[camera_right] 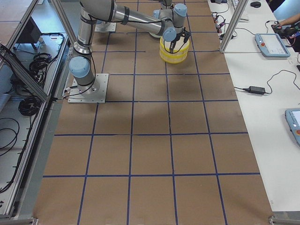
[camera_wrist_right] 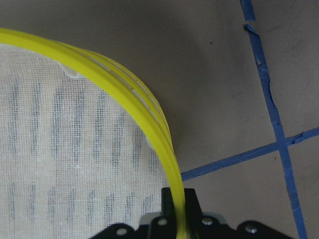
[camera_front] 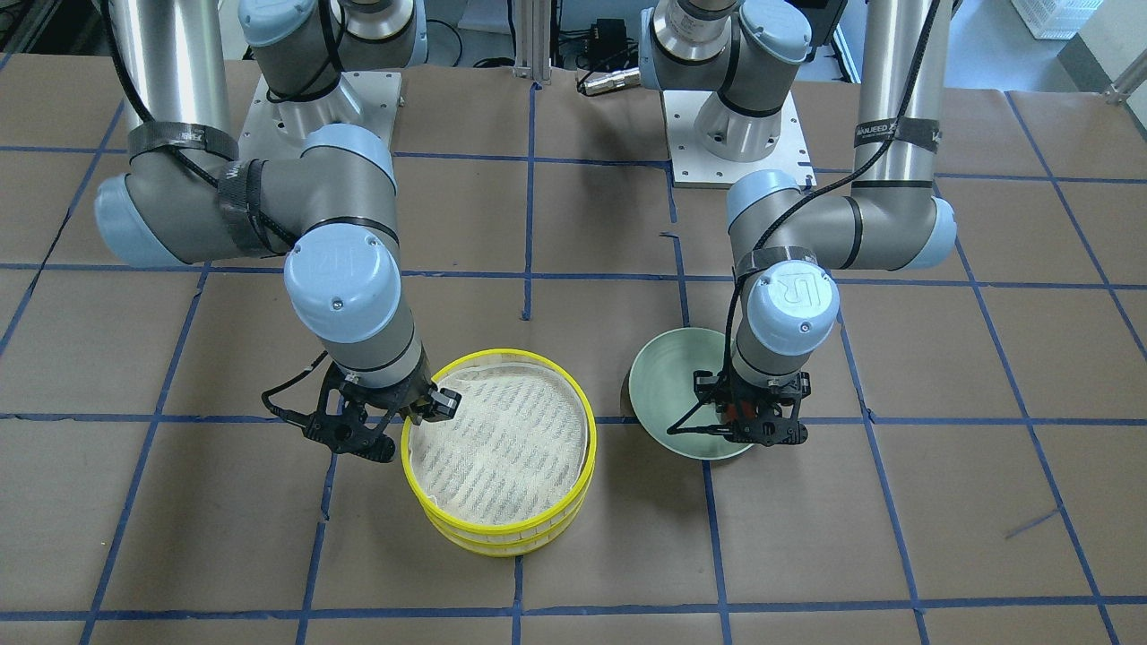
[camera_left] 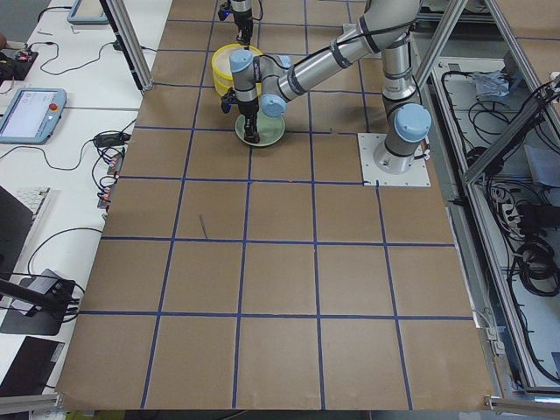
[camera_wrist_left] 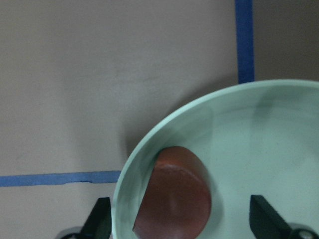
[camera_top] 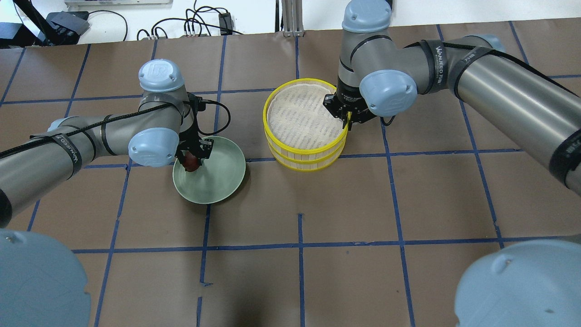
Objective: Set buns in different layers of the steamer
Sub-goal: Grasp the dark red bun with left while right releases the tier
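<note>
Two yellow-rimmed steamer trays are stacked; the top tray [camera_top: 302, 116] shows bare white mesh and rests on the lower tray [camera_top: 308, 164]. My right gripper [camera_top: 347, 119] is shut on the top tray's rim [camera_wrist_right: 124, 94] at its edge. The reddish-brown bun [camera_wrist_left: 174, 196] lies at the edge of the pale green plate [camera_top: 218, 177]. My left gripper [camera_top: 193, 159] is open, low over the plate, with its fingers [camera_wrist_left: 99, 221] on either side of the bun and apart from it. The white bun is out of view.
The table is brown paper with a blue tape grid [camera_top: 299, 245]. The plate and the steamer stack [camera_front: 502, 439] stand side by side with a narrow gap between them. The arm bases [camera_front: 739, 134] are mounted at the robot's side of the table.
</note>
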Tool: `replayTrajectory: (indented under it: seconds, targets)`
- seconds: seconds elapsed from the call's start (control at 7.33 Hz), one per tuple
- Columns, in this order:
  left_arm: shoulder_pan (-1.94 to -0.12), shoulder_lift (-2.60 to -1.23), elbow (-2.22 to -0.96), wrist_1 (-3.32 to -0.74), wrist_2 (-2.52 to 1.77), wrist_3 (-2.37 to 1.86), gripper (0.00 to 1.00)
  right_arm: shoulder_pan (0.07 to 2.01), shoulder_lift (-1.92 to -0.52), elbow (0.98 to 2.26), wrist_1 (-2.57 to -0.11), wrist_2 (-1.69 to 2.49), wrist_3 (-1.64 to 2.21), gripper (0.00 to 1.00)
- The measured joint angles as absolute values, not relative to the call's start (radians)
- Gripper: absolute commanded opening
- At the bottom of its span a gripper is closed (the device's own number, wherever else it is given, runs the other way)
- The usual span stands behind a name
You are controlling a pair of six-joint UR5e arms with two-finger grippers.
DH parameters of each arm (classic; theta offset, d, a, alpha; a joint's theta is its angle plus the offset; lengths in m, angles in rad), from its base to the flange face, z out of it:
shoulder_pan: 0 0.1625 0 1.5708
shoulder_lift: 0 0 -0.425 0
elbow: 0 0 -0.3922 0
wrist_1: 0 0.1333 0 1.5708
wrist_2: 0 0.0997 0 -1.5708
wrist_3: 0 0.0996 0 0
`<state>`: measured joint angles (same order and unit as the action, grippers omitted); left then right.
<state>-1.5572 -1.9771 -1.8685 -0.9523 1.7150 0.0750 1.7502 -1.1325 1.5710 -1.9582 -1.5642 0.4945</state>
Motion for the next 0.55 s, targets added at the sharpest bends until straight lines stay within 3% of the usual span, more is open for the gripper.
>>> replayTrajectory:
  seconds: [0.55]
  targets:
    - [-1.560,-1.942,-1.835,-0.923,1.711,0.068,0.00,1.700,-1.203,1.488,-1.814,-1.576,0.347,0.99]
